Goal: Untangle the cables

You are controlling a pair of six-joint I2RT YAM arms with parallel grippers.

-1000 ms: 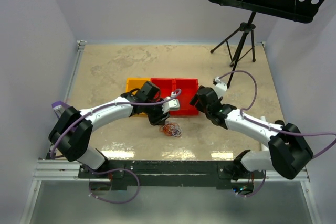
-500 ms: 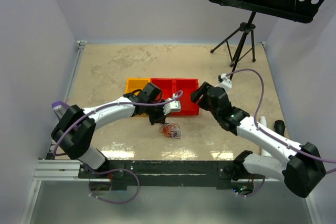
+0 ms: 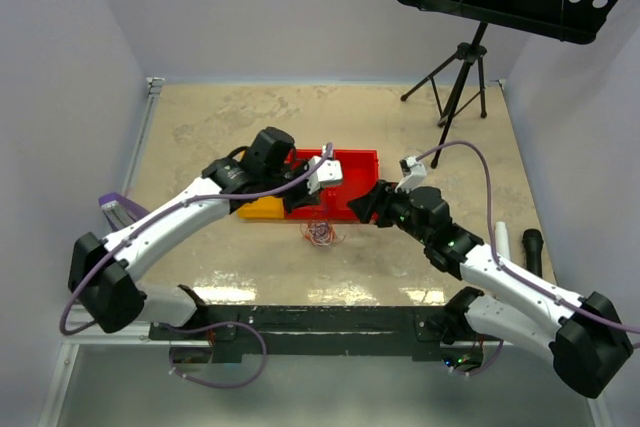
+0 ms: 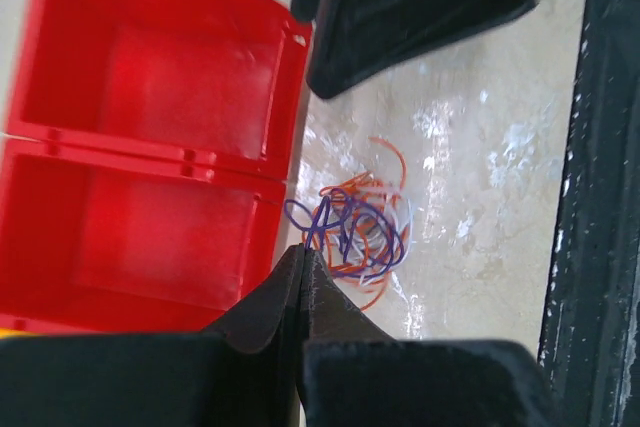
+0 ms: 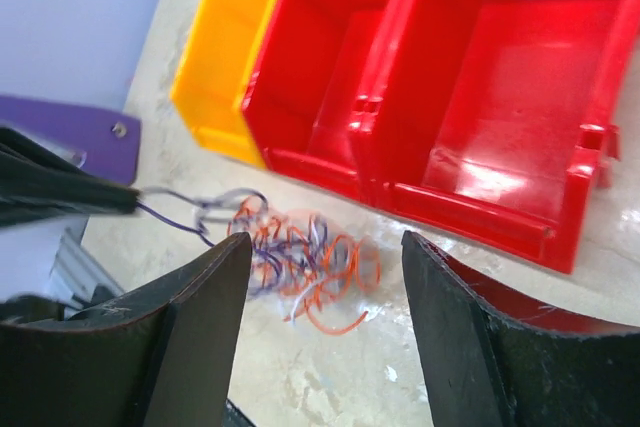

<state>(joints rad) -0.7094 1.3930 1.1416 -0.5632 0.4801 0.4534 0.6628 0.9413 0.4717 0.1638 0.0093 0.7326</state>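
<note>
The cables (image 3: 322,234) are a small tangle of orange-red, purple and white wires on the table just in front of the red bins (image 3: 360,155). The tangle also shows in the left wrist view (image 4: 352,232) and in the right wrist view (image 5: 305,257). My left gripper (image 3: 302,207) is shut on a purple strand (image 5: 170,217) that runs in loose curls from its tips (image 4: 302,253) to the tangle. My right gripper (image 3: 366,205) is open, and its jaws point toward the tangle from the right without touching it.
A yellow bin (image 5: 235,57) adjoins two red bins (image 5: 520,97) behind the tangle. A music stand tripod (image 3: 460,77) stands at the back right. A black cylinder (image 3: 530,243) and a white one (image 3: 503,237) lie at the right edge.
My left arm has risen, pulling a purple strand out of the tangle. My right gripper has risen and moved left toward the tangle. The tangle has shifted slightly toward the bins.
</note>
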